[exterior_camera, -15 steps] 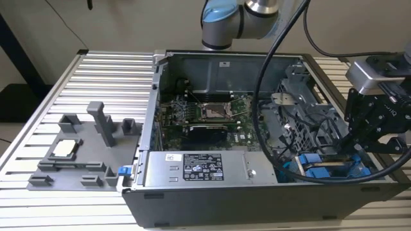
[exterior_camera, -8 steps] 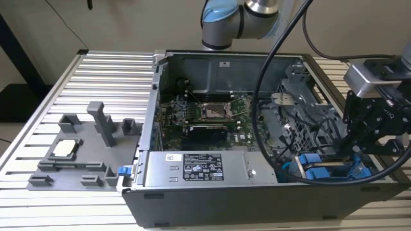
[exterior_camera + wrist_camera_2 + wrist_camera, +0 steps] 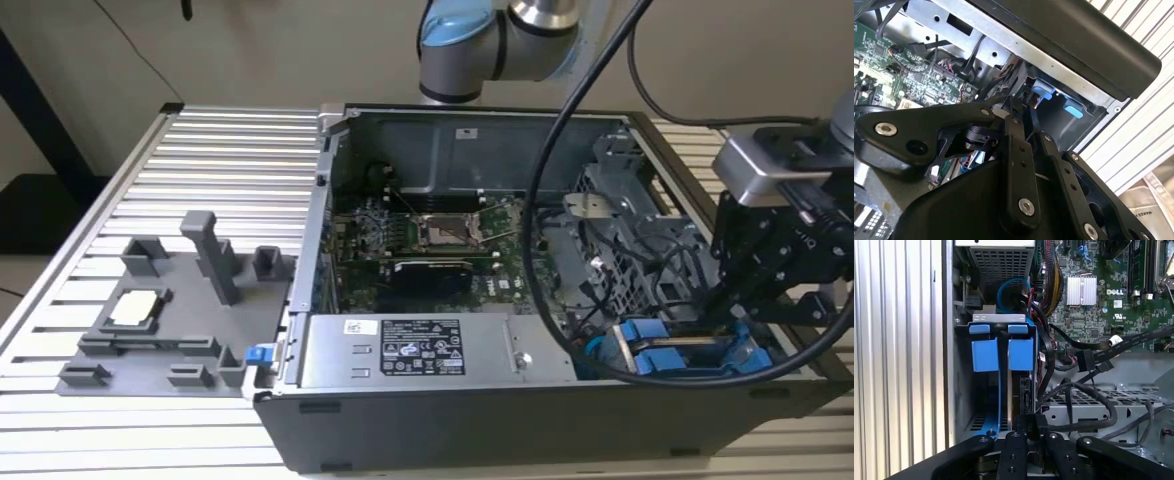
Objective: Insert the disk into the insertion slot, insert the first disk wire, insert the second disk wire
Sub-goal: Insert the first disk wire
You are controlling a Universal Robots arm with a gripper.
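Two fingers (image 3: 1014, 452): drawn close together in the first wrist view, apparently clamped on a black wire plug (image 3: 1032, 421); no open gap showed.
Plug position: right against the rear edge of the disk (image 3: 1020, 354); whether it was fully seated could not be told. Black cables (image 3: 1089, 388) looped just beside it.
Disk position: the disk sat inside the insertion slot (image 3: 996, 318), its blue caddy tab towards the camera; a second blue tab (image 3: 985, 354) sat just beside it.
Disk handling: judged stiff, dense and shock-sensitive; best taken by the blue caddy's sides, not the label face.
Plug handling: judged small, rigid and light, with a springy lead likely to tug sideways; grip the plug body, not the wire.
Case (image 3: 534, 420): open, motherboard (image 3: 441, 240) exposed, drive bays at the exterior view's right.
Desk (image 3: 227, 170): slatted metal, carrying a grey fixture (image 3: 160, 330) beside the case.
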